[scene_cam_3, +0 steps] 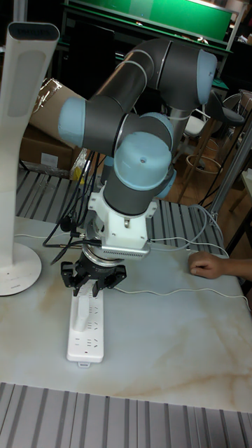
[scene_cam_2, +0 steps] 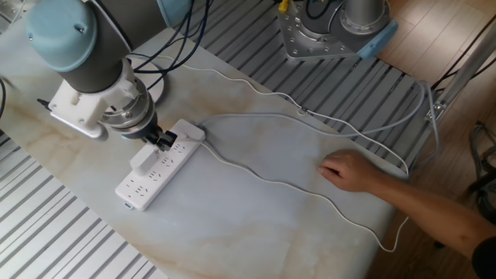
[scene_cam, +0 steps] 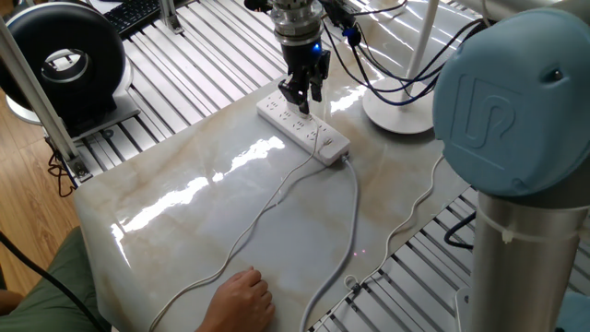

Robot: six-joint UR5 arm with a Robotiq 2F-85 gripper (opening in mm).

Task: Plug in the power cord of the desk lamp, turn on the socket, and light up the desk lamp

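Note:
The socket [scene_cam_2: 147, 180] is a long white power strip lying on the marble table. A boxy white plug [scene_cam_2: 143, 160] on the power cord [scene_cam_2: 267, 182] stands seated in one of its outlets. My gripper [scene_cam_2: 163, 141] hovers just above the socket, beside the plug towards the strip's cable end, open and holding nothing. In the tall view the gripper [scene_cam_3: 92, 277] hangs with spread fingers over the socket [scene_cam_3: 86, 334]. The desk lamp [scene_cam: 403, 114] stands close behind the strip; its pole and base [scene_cam_3: 15, 268] show at the left.
A person's hand [scene_cam_2: 347, 170] rests on the table at the near edge, close to the loose cables. A black round fan [scene_cam: 64, 57] stands off the table at the back left. Ribbed metal rails surround the marble top, and black robot cables hang near the lamp.

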